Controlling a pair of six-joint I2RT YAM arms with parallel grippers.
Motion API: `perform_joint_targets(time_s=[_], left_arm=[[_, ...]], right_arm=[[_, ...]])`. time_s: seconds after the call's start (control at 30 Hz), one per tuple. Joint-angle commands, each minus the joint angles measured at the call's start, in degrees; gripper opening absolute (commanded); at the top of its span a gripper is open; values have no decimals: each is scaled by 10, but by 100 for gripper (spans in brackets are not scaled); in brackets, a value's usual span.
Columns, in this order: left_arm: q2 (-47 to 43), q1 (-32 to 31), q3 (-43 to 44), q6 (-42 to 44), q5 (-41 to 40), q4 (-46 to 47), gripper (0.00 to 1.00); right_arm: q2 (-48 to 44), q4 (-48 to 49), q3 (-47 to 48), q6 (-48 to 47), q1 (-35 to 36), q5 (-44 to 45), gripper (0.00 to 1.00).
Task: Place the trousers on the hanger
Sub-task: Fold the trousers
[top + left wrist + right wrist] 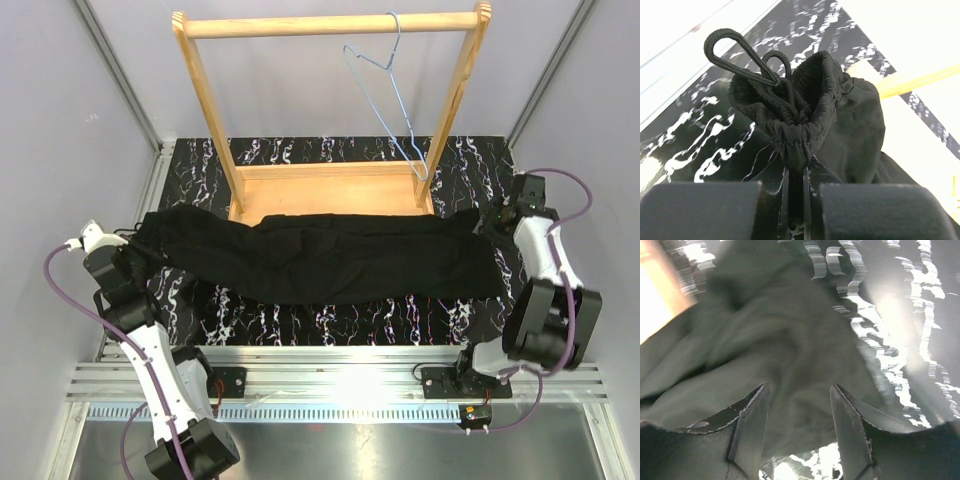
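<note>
Black trousers [330, 262] pinched in left tool [795, 175].

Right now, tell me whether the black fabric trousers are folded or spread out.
Spread out: the black fabric trousers lie stretched lengthwise across the black marbled table, their waistband pinched in the left gripper.

place: I work in a robot lab cell | evidence: bare grey walls [60, 120] box me in; aluminium rail [330, 385] edges my surface [330, 322]
</note>
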Motion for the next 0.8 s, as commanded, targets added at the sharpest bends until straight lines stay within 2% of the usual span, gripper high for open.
perform_joint_targets(time_s=[0.0, 0.07, 0.1, 0.17, 0.2, 0.23, 0.4, 0.6, 0.77], left_arm=[[5, 0, 1, 17, 80, 76, 0], [9, -1, -4, 12, 105, 96, 0], [9, -1, -8, 11, 126, 102, 0], [6, -2, -10, 11, 144, 117, 0], [4, -4, -16, 6, 164, 124, 0], [2, -6, -18, 4, 176, 140, 0], [6, -18, -39, -33, 280, 232, 0], [7, -34, -58, -70, 343, 309, 0], [14, -50, -61, -84, 367, 334, 0]], right_arm=[[-113, 52, -27, 5, 52, -44, 59], [-142, 68, -55, 11, 101, -57, 57], [-167, 77, -67, 24, 113, -71, 52], [-186, 112, -108, 46, 144, -95, 33], [-197, 127, -124, 67, 153, -125, 9], [-199, 165, -152, 78, 161, -139, 0], [-142, 248, -176, 112, 244, -170, 0], [-49, 298, -160, 138, 309, -163, 0], [21, 349, -136, 154, 347, -168, 0]])
